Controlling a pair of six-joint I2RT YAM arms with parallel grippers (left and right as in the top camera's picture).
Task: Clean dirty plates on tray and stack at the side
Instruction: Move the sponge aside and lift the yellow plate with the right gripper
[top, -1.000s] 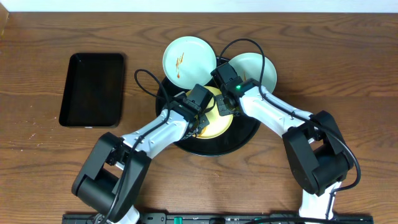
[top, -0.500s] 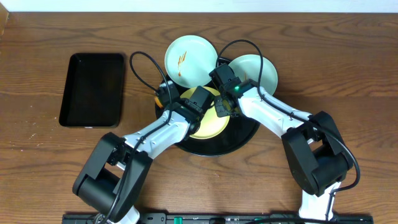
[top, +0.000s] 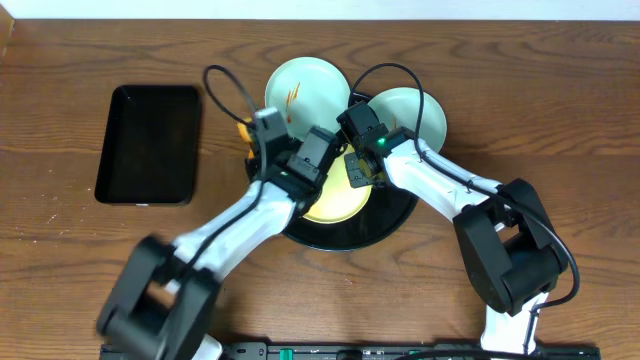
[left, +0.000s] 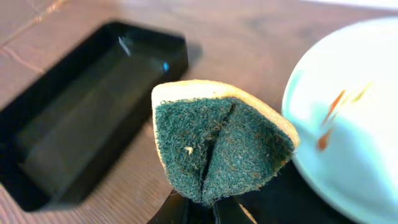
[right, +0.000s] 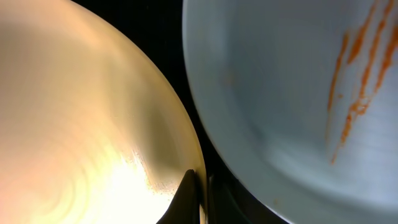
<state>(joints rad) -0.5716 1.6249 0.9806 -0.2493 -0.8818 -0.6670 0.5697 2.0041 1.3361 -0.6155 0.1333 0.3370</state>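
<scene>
yellow plate (top: 336, 205) lies on the tray (top: 392, 224), its rim pinched by the right jaws, likely to steady it; left jaws clamp a folded sponge (left: 217, 143) near the streaked mint plate (left: 348, 124), lifting away after wiping the yellow plate.

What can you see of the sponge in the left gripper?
The sponge is folded, dark green scouring face outward with a crease down the middle, pale yellow foam along the top edge, a few light specks on the green. The left gripper pinches its lower end, holding it upright between the rectangular black tray and a sauce-streaked mint plate, apparently touching neither.
</scene>
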